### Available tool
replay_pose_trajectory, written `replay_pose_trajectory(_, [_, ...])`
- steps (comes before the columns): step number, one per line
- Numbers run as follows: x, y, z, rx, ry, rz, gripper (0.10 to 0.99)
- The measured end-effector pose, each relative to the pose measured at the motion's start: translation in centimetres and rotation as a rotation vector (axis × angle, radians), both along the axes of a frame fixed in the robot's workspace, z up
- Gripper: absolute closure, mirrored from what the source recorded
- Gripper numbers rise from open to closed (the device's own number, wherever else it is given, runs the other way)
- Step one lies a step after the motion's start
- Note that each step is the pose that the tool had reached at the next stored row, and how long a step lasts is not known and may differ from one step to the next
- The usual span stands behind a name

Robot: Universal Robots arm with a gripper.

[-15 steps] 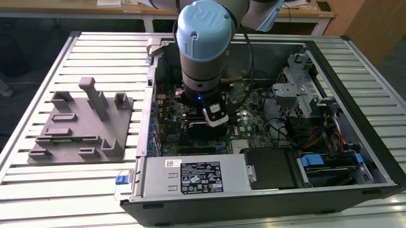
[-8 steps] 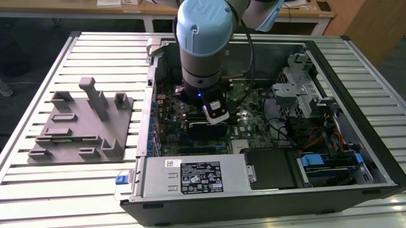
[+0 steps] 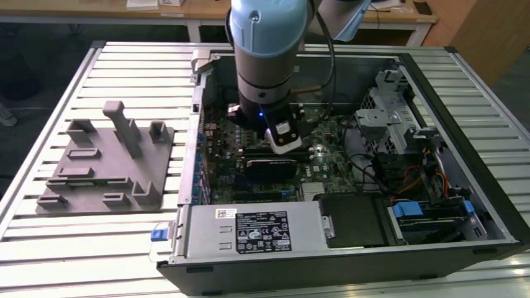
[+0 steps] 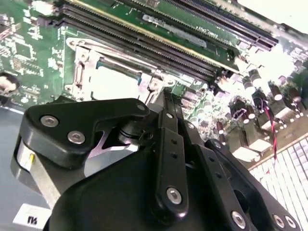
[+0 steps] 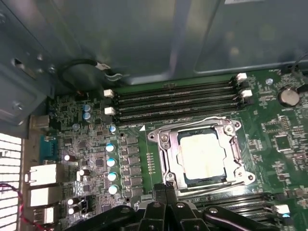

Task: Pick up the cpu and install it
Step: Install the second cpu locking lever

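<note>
The cpu [image 5: 202,157], a pale square chip, lies flat inside the metal socket frame [image 5: 163,144] on the green motherboard; in the second wrist view the cpu [image 4: 113,83] shows just beyond the fingers. My gripper [image 5: 166,188] hovers at the socket's near edge, its two thin black fingers pressed together with nothing between them. Seen side-on, the gripper [image 4: 166,95] points toward the socket's corner. In the exterior view the gripper [image 3: 282,148] hangs inside the open computer case over the middle of the board.
A grey plastic fixture [image 3: 103,164] with upright posts lies on the slatted table at the exterior view's left. Memory slots [image 5: 178,98] run along the socket. The case holds a power supply [image 3: 248,231], a drive cage [image 3: 389,118] and cables [image 3: 414,180].
</note>
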State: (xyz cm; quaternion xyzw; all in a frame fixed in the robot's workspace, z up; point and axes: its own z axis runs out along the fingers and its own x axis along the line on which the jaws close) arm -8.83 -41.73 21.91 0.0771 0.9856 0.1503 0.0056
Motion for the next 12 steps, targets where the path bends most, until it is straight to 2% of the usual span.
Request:
replay_pose_trajectory(2, [0.04,0.01,0.18,-0.009,0.0,0.0,0.98])
replay_pose_trajectory(5, [0.19,0.0,0.22,-0.04,0.0002,-0.001,0.98])
replay_pose_trajectory(8, [0.68,0.01,0.22,-0.065,0.0002,-0.003,0.98])
replay_pose_trajectory(12, [1.63,0.19,0.21,-0.075,0.0002,-0.005,0.98])
